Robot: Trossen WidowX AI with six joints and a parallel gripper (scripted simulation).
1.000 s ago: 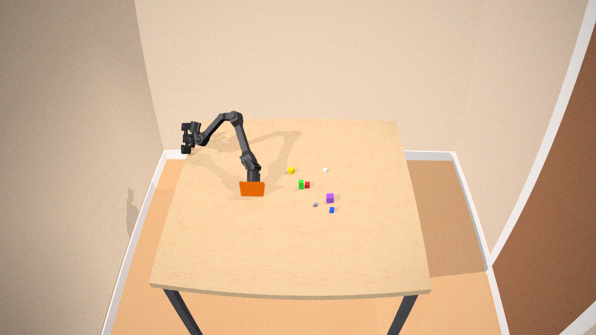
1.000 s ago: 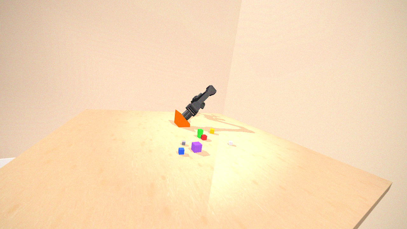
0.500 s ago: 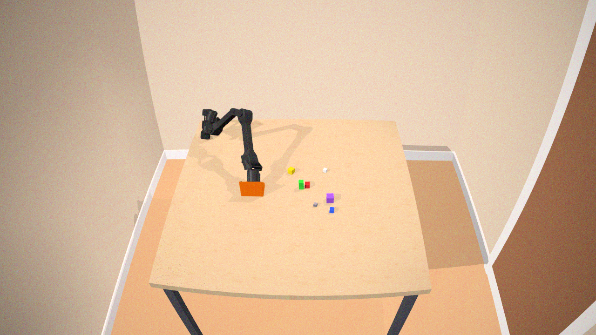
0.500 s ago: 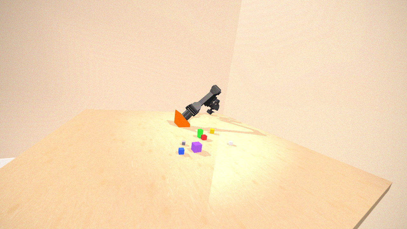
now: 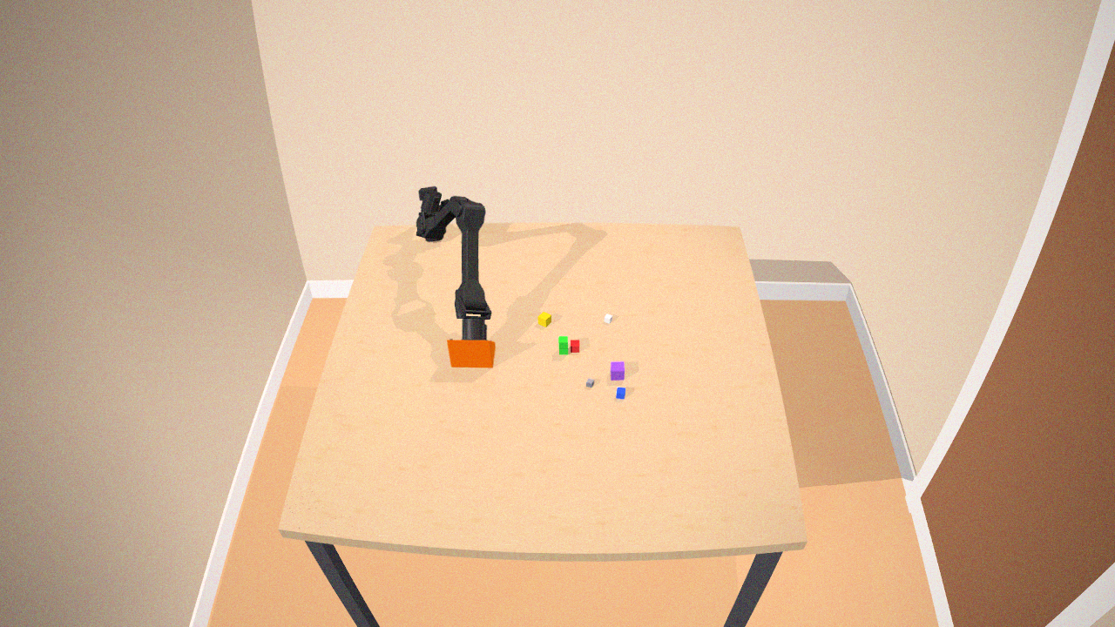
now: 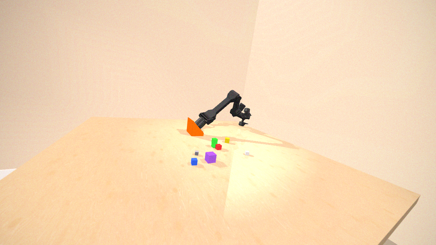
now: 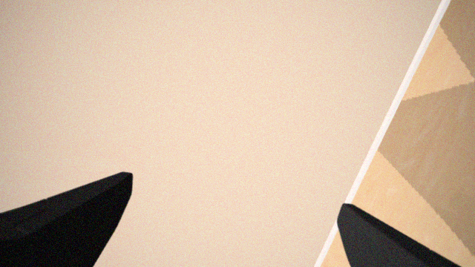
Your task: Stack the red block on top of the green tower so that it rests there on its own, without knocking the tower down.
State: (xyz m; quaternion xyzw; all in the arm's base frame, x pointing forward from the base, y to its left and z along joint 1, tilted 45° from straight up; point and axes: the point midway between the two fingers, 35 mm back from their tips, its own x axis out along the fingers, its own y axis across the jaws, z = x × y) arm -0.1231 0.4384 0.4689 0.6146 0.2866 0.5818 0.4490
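Observation:
The green tower (image 5: 563,345) (image 6: 214,142) stands upright near the middle of the table. The small red block (image 5: 574,346) (image 6: 218,147) sits on the table close beside the tower, right of it in the top and exterior views; whether they touch I cannot tell. Nothing is on top of the tower. My gripper (image 5: 422,212) (image 6: 245,117) (image 7: 238,197) is open and empty, raised near the table's far left corner in the top view, well away from both. The wrist view shows only wall and floor beyond the two spread fingers.
A yellow block (image 5: 544,320) (image 6: 227,140) lies behind the tower in the top view. A white block (image 5: 608,319) (image 6: 247,153) lies to the right. A purple block (image 5: 617,371) (image 6: 210,157), grey block (image 5: 590,382) (image 6: 196,152) and blue block (image 5: 620,394) (image 6: 194,161) lie nearer the front.

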